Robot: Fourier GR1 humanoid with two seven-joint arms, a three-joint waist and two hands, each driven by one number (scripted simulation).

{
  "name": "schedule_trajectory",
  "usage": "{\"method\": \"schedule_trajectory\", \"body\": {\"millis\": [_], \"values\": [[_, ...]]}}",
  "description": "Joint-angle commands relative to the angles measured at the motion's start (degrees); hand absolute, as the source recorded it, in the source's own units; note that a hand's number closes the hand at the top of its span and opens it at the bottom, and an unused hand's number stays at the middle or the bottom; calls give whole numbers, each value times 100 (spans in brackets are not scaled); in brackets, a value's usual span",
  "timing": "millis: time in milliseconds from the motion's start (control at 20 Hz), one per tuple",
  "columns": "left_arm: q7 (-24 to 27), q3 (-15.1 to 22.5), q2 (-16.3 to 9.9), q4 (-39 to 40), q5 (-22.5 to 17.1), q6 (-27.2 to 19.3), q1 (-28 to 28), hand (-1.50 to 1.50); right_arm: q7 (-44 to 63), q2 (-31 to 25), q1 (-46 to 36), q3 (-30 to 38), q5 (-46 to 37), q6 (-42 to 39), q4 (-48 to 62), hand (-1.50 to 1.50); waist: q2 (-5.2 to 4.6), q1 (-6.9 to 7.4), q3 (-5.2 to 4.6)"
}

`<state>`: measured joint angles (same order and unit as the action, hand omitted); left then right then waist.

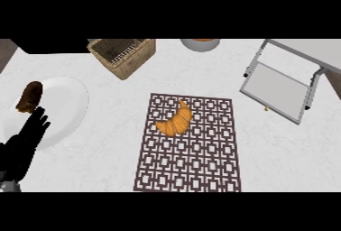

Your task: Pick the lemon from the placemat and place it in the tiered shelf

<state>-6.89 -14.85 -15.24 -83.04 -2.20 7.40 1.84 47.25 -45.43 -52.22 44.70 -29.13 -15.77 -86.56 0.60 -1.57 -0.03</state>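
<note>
Item: croissant [176,121], no lemon visible, lying on patterned placemat [188,144] at centre; tiered shelf [283,88] at 2 o'clock; left hand [26,140] resting open at 9 o'clock; risk: task name mismatch may mislead any grasp.

No text, label, brand, number or sign is showing anywhere in the head view that can be read.
</note>
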Motion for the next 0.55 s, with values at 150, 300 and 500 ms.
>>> {"method": "schedule_trajectory", "body": {"millis": [150,300,500], "values": [[20,-28,76,129,101,-167,-34,0,751,-1053,893,1604,1087,-1660,-831,-150,22,-181,9],[97,-197,-26,-65,-9,-73,336,0,732,-1596,1161,2411,1690,-2551,-576,-150,100,-343,19],[178,-150,37,70,-17,-42,212,0,974,-2238,1394,3330,2257,-3277,-441,-150,62,-280,5]]}}
